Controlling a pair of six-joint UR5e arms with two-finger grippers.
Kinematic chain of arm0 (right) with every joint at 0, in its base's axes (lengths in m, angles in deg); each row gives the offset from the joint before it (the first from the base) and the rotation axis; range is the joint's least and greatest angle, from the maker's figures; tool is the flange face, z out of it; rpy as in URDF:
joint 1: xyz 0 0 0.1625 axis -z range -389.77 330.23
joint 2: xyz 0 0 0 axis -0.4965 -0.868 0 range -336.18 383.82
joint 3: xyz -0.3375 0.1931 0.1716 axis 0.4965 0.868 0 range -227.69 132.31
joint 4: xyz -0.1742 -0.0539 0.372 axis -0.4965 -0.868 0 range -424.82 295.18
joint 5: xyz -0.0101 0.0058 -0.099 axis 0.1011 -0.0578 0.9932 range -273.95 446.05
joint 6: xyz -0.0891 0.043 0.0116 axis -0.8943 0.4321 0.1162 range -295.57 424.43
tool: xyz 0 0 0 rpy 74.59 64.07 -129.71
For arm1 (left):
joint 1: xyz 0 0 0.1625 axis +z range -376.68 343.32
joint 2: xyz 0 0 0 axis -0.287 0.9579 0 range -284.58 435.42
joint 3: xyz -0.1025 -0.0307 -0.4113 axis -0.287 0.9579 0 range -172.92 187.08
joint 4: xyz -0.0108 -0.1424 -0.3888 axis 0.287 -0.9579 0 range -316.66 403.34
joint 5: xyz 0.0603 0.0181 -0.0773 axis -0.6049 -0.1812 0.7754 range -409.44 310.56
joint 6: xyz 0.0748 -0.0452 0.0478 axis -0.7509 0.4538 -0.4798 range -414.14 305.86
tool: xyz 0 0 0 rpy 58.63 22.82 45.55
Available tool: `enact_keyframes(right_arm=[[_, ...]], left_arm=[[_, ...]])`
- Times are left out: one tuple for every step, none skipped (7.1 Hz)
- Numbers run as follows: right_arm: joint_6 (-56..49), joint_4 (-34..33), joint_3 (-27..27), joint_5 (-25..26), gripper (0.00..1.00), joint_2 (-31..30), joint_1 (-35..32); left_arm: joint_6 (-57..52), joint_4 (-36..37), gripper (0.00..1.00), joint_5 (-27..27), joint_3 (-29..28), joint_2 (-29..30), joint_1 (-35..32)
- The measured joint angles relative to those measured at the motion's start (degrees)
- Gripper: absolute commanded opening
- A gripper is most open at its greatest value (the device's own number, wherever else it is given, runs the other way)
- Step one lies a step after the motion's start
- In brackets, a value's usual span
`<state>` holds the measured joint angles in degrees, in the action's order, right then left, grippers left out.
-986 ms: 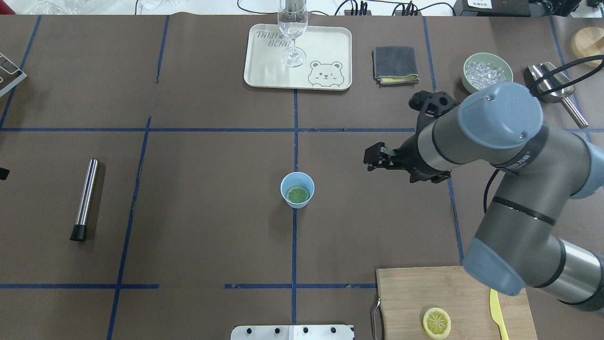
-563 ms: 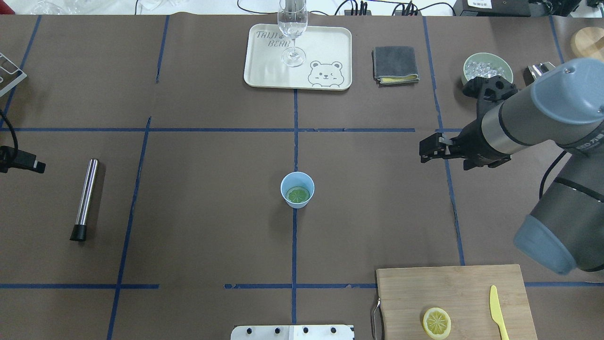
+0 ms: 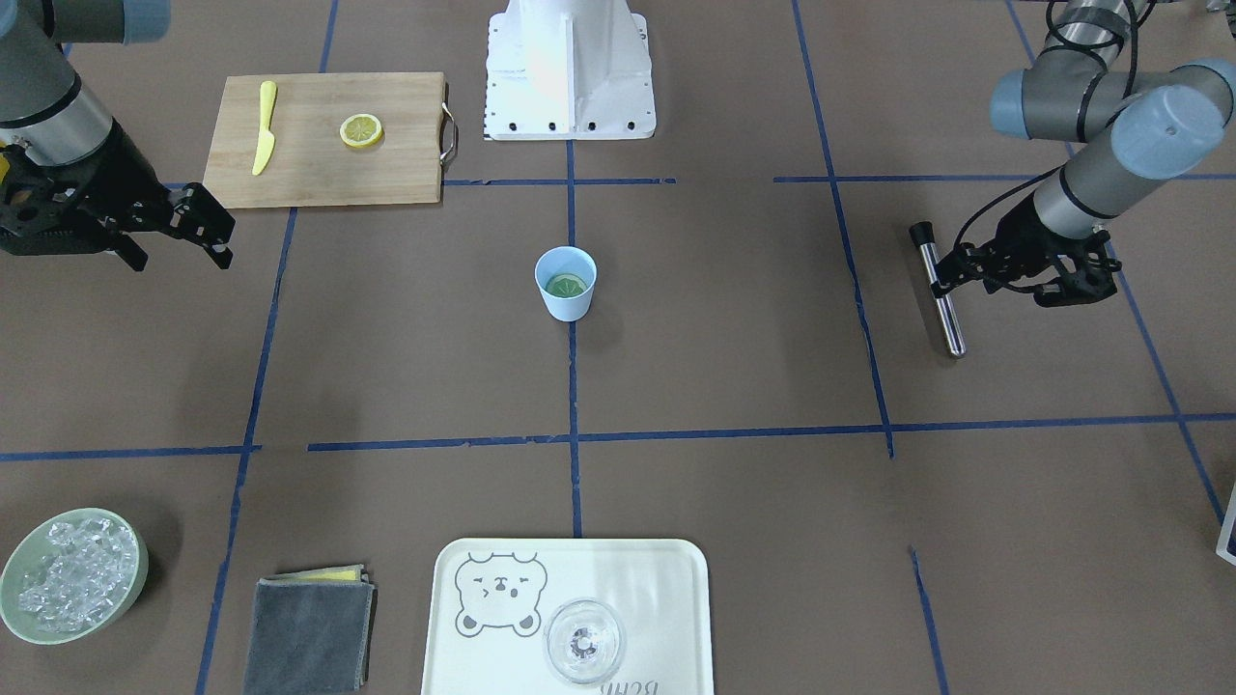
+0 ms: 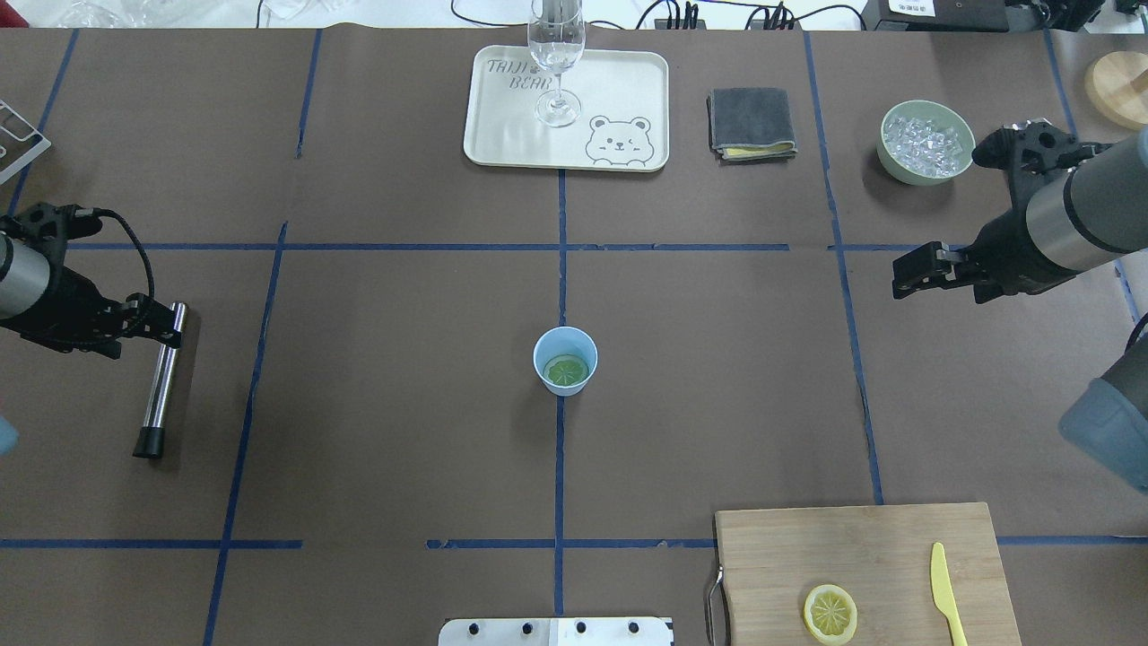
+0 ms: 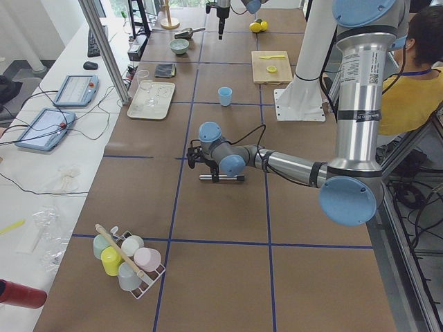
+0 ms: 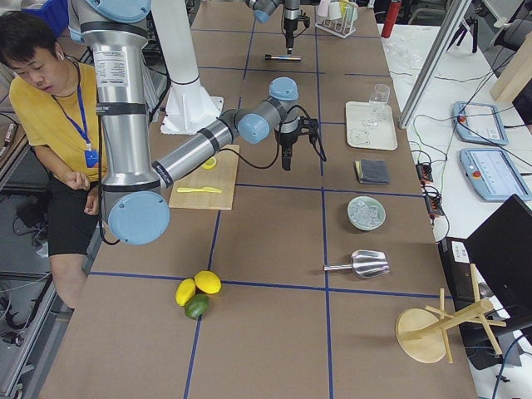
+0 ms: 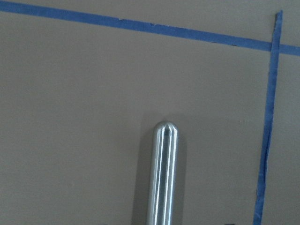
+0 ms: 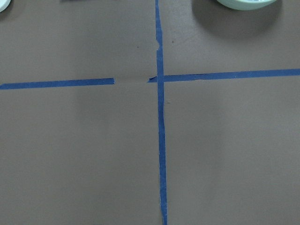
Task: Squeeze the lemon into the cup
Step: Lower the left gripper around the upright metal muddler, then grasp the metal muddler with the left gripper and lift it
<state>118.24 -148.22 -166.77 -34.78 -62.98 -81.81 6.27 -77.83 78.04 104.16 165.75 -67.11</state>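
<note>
Right tool (image 4: 900,274): fingers spread, empty, well off cup (image 4: 565,359) on robot's right. Left tool (image 4: 170,325): far off cup on robot's left, over tip of metal rod (image 4: 161,381); fingers spread. Counter (image 4: 404,431): brown cover, blue tape grid (image 4: 558,484); cup upright on centre line. Lemon (image 4: 567,371): flat inside cup, spoked face up, greenish tint.

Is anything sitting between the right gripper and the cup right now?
Nothing visible. Only bare table lies between the right gripper and the cup, which holds a lemon slice.
</note>
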Motion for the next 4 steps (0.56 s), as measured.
enact_keyframes(right_arm=[[-0.3, 1.5, 0.1, -0.4, 1.0, -1.1, -0.2], [-0.4, 2.4, 0.2, -0.8, 1.0, -1.7, -0.2], [-0.4, 2.7, 0.3, -1.0, 1.0, -2.0, -0.2], [-0.3, 2.8, 0.3, -1.1, 1.0, -2.1, -0.2]], left_arm=[[0.6, 0.0, 0.78, -2.6, -0.6, 0.4, 1.8], [0.6, 0.0, 0.75, -4.1, -1.0, 0.6, 2.8], [0.0, 0.1, 0.74, -4.7, -1.4, 0.8, 3.6], [-1.0, 0.1, 0.65, -4.9, -1.9, 0.9, 4.2]])
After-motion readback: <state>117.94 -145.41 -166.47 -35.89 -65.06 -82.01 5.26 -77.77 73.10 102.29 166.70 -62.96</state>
